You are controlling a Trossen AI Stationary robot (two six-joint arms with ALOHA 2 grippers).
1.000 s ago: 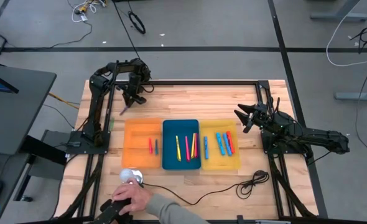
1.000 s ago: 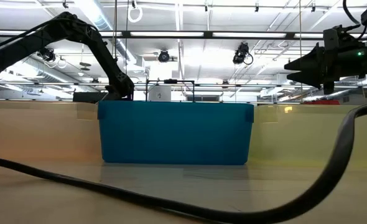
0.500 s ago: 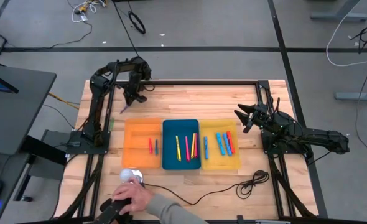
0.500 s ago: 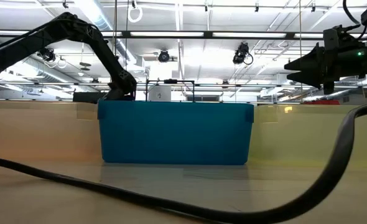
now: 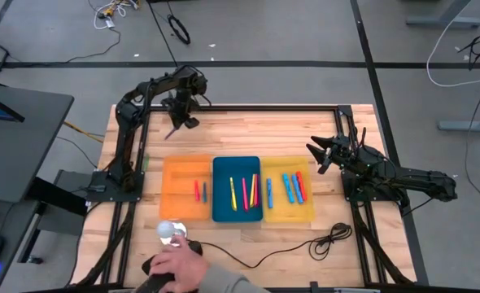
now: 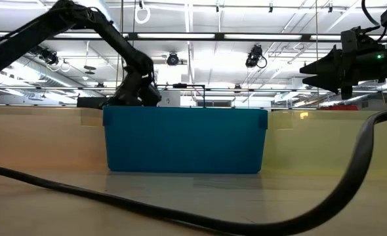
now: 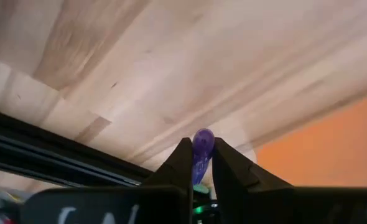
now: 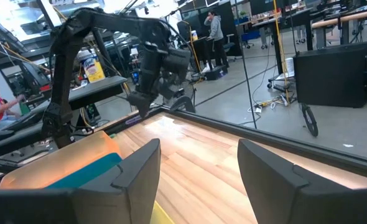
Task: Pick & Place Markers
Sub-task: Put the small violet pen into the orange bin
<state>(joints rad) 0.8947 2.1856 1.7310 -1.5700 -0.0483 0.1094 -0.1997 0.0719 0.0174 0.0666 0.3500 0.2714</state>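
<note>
The left gripper [image 5: 180,124] pinches a purple marker [image 7: 201,151] at the orange tray's [image 5: 179,169] 12 o'clock; the right gripper [image 5: 315,153], spread empty, waits at the yellow tray's [image 5: 277,213] 2 o'clock.

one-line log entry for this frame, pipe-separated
left gripper: shut on purple marker, above table behind orange tray | right gripper: open, idle by yellow tray | phase: carry

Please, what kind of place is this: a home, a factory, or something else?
Probably a robotics lab or workshop: a wooden table framed by two robot arms, cables lying on the floor, and desks with computer equipment in a large open room behind.
</note>
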